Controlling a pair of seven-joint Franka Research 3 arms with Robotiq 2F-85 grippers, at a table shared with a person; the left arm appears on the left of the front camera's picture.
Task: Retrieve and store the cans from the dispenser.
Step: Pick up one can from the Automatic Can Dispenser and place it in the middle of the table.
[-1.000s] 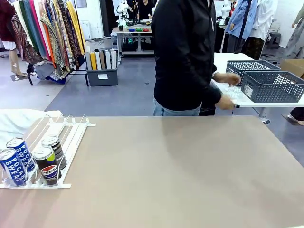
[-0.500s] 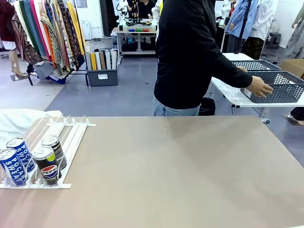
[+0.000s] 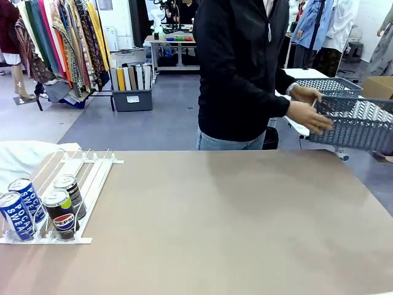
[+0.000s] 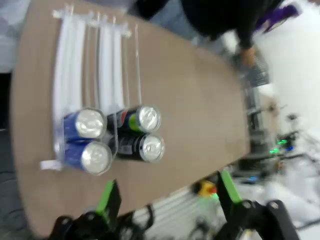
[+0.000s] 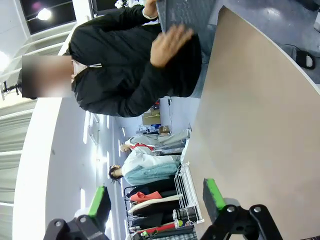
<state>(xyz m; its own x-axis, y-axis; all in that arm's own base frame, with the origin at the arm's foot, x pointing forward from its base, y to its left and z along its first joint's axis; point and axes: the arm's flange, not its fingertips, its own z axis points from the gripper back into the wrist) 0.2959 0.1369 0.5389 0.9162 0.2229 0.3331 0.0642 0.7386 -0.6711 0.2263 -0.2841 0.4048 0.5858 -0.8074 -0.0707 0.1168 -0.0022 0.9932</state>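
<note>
The brown table (image 3: 245, 221) is the largest thing. Behind it, at 12 o'clock, a person (image 3: 239, 74) holds a grey perforated basket (image 3: 359, 126) with both hands, toward 2 o'clock. The dispenser (image 3: 92, 175) lies at the table's 8 o'clock corner. Its long axis runs from about 7 o'clock to 1 o'clock, and its low end with clear stops points to the robot. At this end stand four cans (image 3: 27, 196): two Pocari Sweat cans (image 3: 16, 216) in the lane toward 9 o'clock, then a Pepsi can (image 3: 61, 215) with a black-and-grey can (image 3: 70, 192) behind it. All are upright, so their long axis is vertical.

I judge them light, smooth and a little slippery, with thin walls that dent. It is better to take the round side gently at mid-height. The left gripper (image 4: 167, 192) hangs short of them, fingers spread and empty. The right gripper (image 5: 156, 197) is also spread, holding nothing.
</note>
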